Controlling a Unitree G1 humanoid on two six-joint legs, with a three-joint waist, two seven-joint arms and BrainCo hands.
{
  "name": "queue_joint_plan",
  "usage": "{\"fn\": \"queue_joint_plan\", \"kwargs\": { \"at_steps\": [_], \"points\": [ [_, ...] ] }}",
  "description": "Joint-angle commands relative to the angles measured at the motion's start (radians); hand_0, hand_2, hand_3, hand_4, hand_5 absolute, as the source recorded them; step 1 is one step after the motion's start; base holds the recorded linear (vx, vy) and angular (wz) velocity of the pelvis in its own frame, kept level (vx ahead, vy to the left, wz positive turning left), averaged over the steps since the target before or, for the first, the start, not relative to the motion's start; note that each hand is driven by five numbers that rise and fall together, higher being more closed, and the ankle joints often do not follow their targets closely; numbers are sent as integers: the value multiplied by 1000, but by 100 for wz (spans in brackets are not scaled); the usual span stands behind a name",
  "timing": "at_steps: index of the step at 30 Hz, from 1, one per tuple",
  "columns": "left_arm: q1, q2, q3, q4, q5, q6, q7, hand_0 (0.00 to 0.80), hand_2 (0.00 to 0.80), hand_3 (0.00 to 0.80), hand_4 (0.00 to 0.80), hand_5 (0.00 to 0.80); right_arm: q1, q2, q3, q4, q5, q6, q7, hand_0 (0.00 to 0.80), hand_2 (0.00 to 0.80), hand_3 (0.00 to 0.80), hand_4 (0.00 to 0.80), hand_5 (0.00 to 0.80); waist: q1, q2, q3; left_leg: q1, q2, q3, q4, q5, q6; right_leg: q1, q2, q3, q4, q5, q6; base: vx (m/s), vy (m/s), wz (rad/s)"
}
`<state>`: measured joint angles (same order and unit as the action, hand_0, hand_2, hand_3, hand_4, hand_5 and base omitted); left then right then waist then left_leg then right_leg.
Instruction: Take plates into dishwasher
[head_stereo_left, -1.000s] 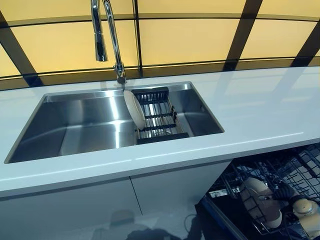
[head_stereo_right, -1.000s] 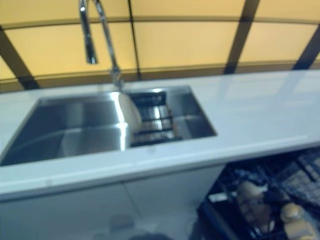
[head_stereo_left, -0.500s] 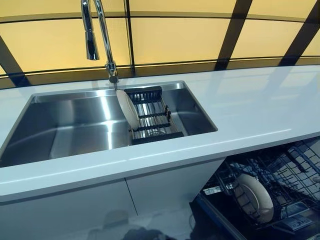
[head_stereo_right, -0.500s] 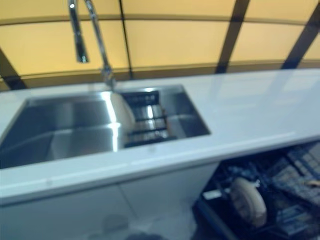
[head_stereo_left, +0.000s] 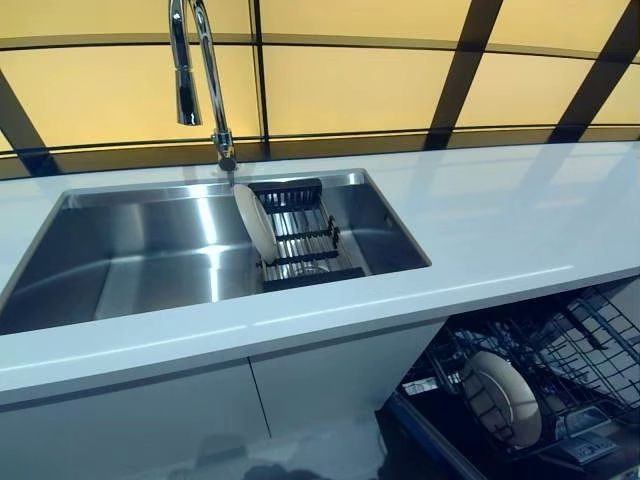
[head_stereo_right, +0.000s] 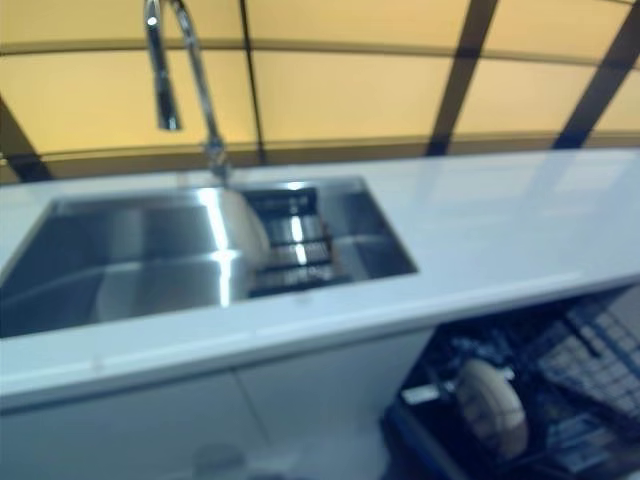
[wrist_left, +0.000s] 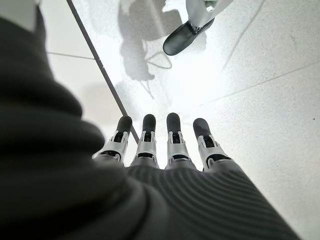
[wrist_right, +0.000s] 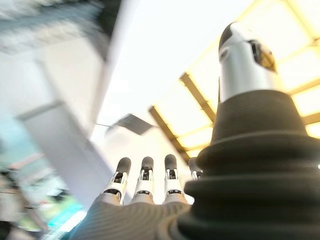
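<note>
A white plate (head_stereo_left: 255, 222) stands on edge in a dark dish rack (head_stereo_left: 308, 238) at the right end of the steel sink (head_stereo_left: 140, 250). A second white plate (head_stereo_left: 500, 398) stands upright in the open dishwasher's wire rack (head_stereo_left: 590, 340) at the lower right, below the counter; it also shows in the right eye view (head_stereo_right: 492, 408). Neither hand shows in the eye views. My left hand (wrist_left: 160, 150) is open and empty, fingers straight over the floor. My right hand (wrist_right: 145, 185) is open and empty, fingers straight, away from the plates.
A tall chrome faucet (head_stereo_left: 200, 80) rises behind the sink. The white counter (head_stereo_left: 500, 220) runs to the right above the dishwasher. White cabinet doors (head_stereo_left: 150, 420) stand below the sink. Yellow panels with dark frames line the back.
One second ago my right hand was on the plate in the dishwasher rack. It has let go and left the eye views. The plate stays upright in the rack. The camera shifted slightly.
</note>
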<state>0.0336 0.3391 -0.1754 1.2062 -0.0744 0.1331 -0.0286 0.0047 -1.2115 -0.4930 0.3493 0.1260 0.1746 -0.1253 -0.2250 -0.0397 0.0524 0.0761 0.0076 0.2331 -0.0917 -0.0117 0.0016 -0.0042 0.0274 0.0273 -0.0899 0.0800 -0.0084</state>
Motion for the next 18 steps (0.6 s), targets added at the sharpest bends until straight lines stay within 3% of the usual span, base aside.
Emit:
{"fn": "queue_joint_plan", "kwargs": {
  "at_steps": [1,3,6,9,12,18],
  "points": [
    [-35,36,-37,45,-16,5,-7,0,0,0,0,0,-177,-139,56,-32,-181,-99,-47,0,0,0,0,0,65,-26,3,-6,13,-30,4,-42,20,27,-3,-21,3,-47,74,26,14,19],
    [-34,34,-46,39,-17,9,-5,0,0,0,0,0,-247,-169,127,-56,-251,-84,-40,0,0,0,0,0,77,-27,3,-9,11,-42,4,-39,21,27,-4,-28,3,-49,73,34,4,11],
    [-29,29,-68,24,-15,27,3,0,0,0,0,0,-440,-235,339,-73,-409,-92,16,0,0,0,0,0,107,-33,2,-20,6,-68,4,-30,20,29,-5,-46,3,-56,70,65,-8,10],
    [-36,32,-90,11,-24,34,6,0,0,0,0,0,-600,-260,512,-52,-454,-98,19,0,0,0,0,0,132,-39,17,-33,4,-87,4,-23,20,26,-9,-64,3,-59,68,43,-12,23],
    [-51,38,-110,-4,-35,43,4,0,0,0,0,0,-823,-264,742,-9,-546,-133,-19,0,0,0,0,0,152,-38,47,-65,-3,-116,4,-9,20,8,-13,-86,3,-56,66,-1,-14,28],
    [-101,54,-147,-24,-84,58,0,0,0,0,0,0,-1146,-236,1063,26,-660,-141,-104,0,0,0,0,0,175,-22,126,-139,-15,-158,4,21,19,-48,-21,-115,3,-42,66,-77,8,27]
  ]
}}
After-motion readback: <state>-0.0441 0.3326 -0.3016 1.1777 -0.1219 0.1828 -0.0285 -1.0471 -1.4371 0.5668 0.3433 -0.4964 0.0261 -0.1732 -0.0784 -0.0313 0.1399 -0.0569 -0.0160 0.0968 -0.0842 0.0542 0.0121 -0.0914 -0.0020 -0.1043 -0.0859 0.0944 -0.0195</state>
